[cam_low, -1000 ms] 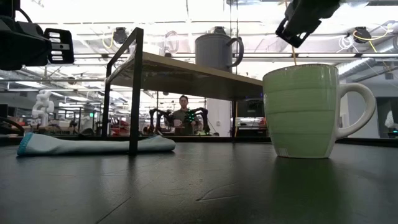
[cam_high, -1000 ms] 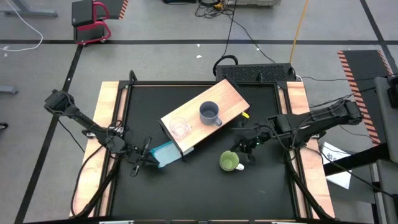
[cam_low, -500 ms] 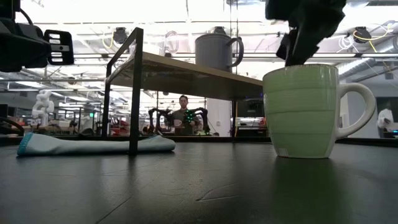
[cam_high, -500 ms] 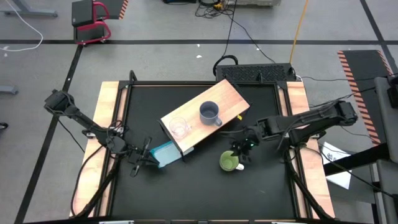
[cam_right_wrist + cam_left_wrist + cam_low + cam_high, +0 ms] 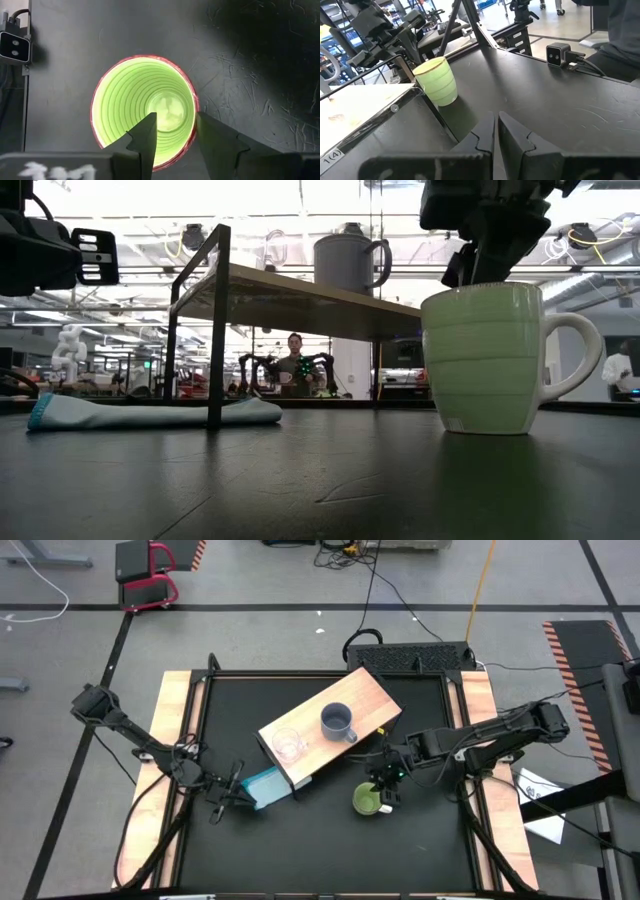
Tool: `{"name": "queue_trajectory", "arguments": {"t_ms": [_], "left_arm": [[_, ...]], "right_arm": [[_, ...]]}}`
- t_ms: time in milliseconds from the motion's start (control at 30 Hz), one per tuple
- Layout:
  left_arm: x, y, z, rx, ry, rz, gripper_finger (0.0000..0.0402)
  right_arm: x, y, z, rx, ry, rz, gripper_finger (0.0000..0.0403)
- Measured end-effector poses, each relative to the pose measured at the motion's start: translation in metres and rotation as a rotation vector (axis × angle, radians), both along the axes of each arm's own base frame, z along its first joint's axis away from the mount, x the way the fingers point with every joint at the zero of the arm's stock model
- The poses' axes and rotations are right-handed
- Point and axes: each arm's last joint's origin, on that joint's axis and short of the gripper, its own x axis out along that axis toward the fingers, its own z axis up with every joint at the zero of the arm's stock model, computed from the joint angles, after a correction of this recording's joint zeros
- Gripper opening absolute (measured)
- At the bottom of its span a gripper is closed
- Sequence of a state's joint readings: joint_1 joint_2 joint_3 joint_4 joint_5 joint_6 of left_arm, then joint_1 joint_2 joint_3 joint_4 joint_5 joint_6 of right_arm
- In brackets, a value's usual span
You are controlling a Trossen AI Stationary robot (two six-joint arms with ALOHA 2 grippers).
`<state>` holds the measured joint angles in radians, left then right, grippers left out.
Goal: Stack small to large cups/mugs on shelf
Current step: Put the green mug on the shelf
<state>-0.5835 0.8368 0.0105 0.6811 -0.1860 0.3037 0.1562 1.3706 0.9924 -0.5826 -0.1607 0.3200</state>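
Note:
The light-green mug [image 5: 366, 802] stands upright on the black table, handle toward the right in the low view [image 5: 490, 360]. My right gripper [image 5: 175, 122] hangs open just over its mouth, pointing down. One finger is above the inside and the other outside the rim; I see no touch. The light-wood shelf [image 5: 372, 700] stands slantwise at the table's middle. The grey-blue mug [image 5: 337, 722] and the clear glass cup [image 5: 288, 745] stand on its top. My left gripper [image 5: 496, 122] waits shut at the left, beside the folded light-blue cloth.
A small camera [image 5: 559, 54] sits at the table's near edge in front of the green mug. The shelf's black metal leg [image 5: 215, 330] stands on the table in front of the light-blue cloth. Bare black table lies near and right of the mug. A person [image 5: 293, 365] is far off in the room.
My right gripper has gone down and toward the table's left and near edge, from beside the green mug's far right to just over its mouth. The mug has stayed in place.

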Motion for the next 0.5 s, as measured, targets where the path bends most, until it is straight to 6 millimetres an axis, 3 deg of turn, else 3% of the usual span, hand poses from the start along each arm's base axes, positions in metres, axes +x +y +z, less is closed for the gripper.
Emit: {"name": "queue_trajectory", "arguments": {"t_ms": [500], "left_arm": [[0.0000,-0.0001,0.0001,-0.017,0.007,0.002,0.0026]], "right_arm": [[0.0016,-0.0003,0.0019,-0.024,-0.042,0.007,0.0128]]}}
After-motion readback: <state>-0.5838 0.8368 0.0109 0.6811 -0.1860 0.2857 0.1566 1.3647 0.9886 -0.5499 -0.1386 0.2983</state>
